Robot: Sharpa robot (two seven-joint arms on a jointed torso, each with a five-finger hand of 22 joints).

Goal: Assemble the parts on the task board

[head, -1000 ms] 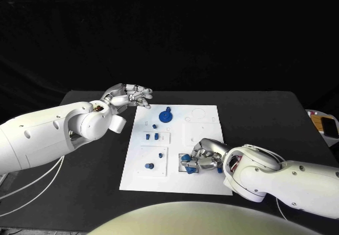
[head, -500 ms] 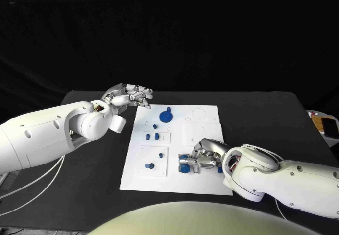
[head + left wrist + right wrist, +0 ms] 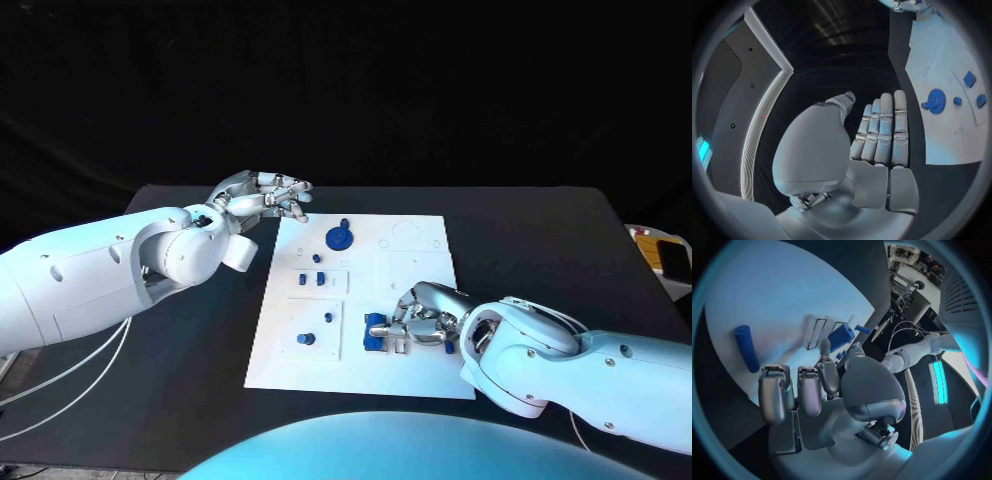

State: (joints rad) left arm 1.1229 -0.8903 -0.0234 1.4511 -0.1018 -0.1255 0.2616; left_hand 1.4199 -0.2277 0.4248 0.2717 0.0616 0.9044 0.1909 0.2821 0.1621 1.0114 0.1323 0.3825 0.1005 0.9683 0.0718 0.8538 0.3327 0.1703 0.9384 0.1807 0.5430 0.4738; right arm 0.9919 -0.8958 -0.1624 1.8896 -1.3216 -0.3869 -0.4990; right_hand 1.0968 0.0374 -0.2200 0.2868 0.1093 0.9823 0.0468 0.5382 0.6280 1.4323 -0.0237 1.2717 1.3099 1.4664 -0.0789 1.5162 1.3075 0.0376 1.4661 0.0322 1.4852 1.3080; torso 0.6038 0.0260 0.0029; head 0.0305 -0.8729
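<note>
Since earlier frame, blue block (image 3: 376,332) shifted slightly toward board's left under right hand (image 3: 420,318); left hand unmoved. Block sits at task board (image 3: 418,258) near-right recess, pinched by right hand; long axis front to back along board, roughly level. Step: seating block. Next: press down squarely. Left hand (image 3: 267,197) hovers off far-left corner, fingers loosely apart, empty.

Black table (image 3: 548,250) w/ dark backdrop behind. At table's right edge, off the top, a small orange and white object (image 3: 661,255) w/ something dark lying on it; can't tell what. White cables (image 3: 65,375) hang along table's left side.
</note>
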